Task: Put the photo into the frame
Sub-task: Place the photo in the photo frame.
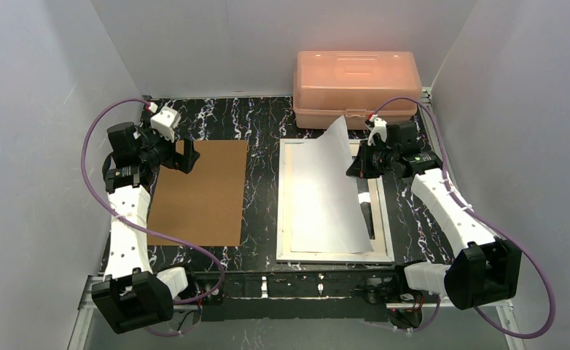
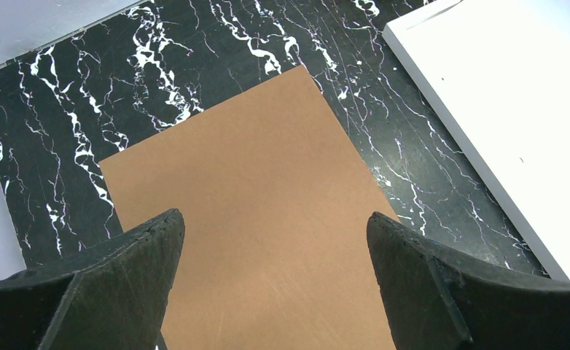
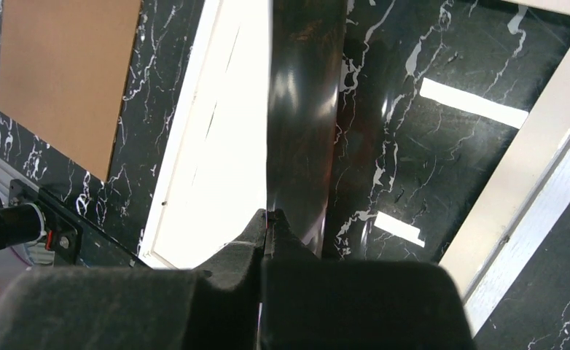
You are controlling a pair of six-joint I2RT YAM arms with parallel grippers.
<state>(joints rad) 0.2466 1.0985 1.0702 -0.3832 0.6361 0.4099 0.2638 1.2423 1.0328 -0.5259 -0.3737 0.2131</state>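
The photo [image 1: 326, 191] lies white back up across the frame [image 1: 336, 256], its right side lifted off the pane. My right gripper [image 1: 356, 169] is shut on that raised right edge. In the right wrist view the gripper [image 3: 271, 213] pinches the sheet edge-on, and the photo's dark glossy face [image 3: 304, 109] curves away above the clear pane [image 3: 428, 146]. The frame's white rim [image 3: 530, 182] runs along the right. My left gripper [image 1: 187, 157] stands open over the far end of the brown backing board [image 1: 198, 193], with nothing between its fingers [image 2: 151, 248].
A pink plastic box [image 1: 355, 84] stands at the back, just behind the frame. The brown board [image 2: 253, 168] lies flat on the black marbled table [image 1: 260, 124], left of the frame's edge [image 2: 450, 120]. White walls close in on both sides.
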